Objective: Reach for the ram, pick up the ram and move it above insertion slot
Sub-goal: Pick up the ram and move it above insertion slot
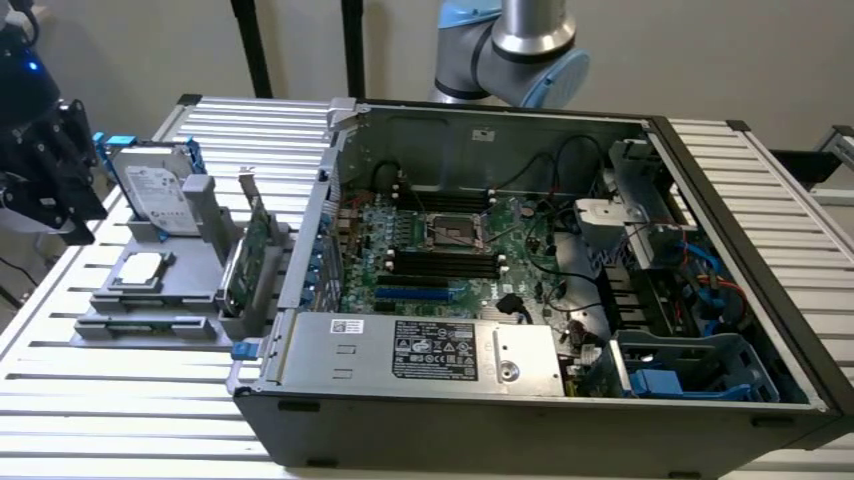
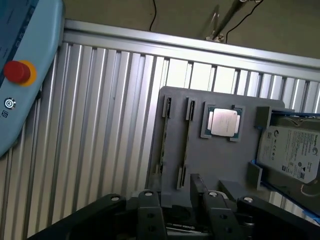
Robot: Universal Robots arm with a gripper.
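The ram (image 1: 147, 322) is a thin green stick lying in the front of a grey fixture tray (image 1: 200, 290) at the exterior view's left. In the wrist view it stands edge-on in a narrow holder, the ram (image 2: 163, 140) running along the grey fixture (image 2: 215, 160). My gripper (image 1: 54, 190) hangs above and to the exterior view's left of the tray, well clear of the stick. Its black fingers (image 2: 150, 215) stand apart with nothing between them, so the gripper (image 2: 180, 215) is open. The dark memory slots (image 1: 441, 262) lie on the motherboard inside the open computer case (image 1: 534, 380).
The fixture also carries a hard drive (image 1: 150, 185), a processor chip (image 1: 140, 268) and a taller green expansion card (image 1: 247, 265). A teach pendant with a red stop button (image 2: 17, 71) lies on the ribbed aluminium table (image 2: 100, 125). The case's walls rise around the motherboard.
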